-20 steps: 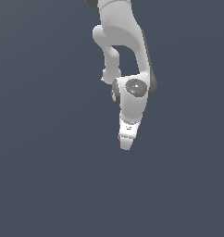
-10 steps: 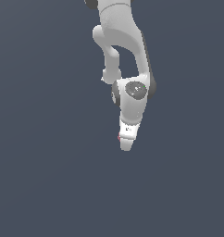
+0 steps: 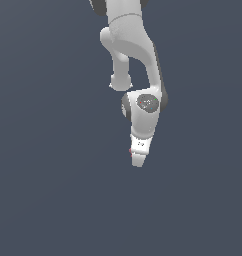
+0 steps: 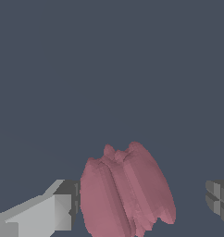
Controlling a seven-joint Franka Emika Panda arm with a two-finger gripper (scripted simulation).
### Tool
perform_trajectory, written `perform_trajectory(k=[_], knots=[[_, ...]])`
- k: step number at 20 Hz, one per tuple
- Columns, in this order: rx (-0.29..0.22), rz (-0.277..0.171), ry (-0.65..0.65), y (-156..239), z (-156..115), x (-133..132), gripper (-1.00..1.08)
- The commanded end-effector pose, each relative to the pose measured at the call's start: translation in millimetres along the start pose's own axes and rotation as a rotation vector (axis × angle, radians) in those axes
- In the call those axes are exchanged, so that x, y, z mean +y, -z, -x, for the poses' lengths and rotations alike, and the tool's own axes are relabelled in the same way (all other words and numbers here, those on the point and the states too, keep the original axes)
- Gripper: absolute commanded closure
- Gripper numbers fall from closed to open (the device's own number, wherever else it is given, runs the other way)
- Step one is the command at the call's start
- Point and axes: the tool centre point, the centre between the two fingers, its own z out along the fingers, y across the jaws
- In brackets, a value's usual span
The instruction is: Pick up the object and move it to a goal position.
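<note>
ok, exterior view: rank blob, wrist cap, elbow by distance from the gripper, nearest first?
1. Blob: right at the gripper, peeking out on the exterior view's left.
2. Wrist cap: up the arm, directly above.
3. Elbow: higher still, toward the view's left.

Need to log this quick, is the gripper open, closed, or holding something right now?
Gripper: open, fingers either side of the pinkish-red berry-like blob; one finger looks close or touching, the other stands clear of it, not clamped.

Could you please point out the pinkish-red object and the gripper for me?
pinkish-red object (image 4: 125, 194): wrist view, middle of its ridged body.
gripper (image 4: 141, 203): wrist view, midway between its fingertips.
</note>
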Motion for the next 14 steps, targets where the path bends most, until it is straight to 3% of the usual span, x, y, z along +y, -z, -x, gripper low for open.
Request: perform_trajectory(k=[1,2,14], knots=[[-0.01,-0.032,-0.007,-21.6,8.8,-9.4,-0.92],[-0.01,-0.032,-0.007,-21.6,8.8,-9.4,1.08],[-0.009,-0.028,-0.006,-18.0,8.3,-7.9,1.08]])
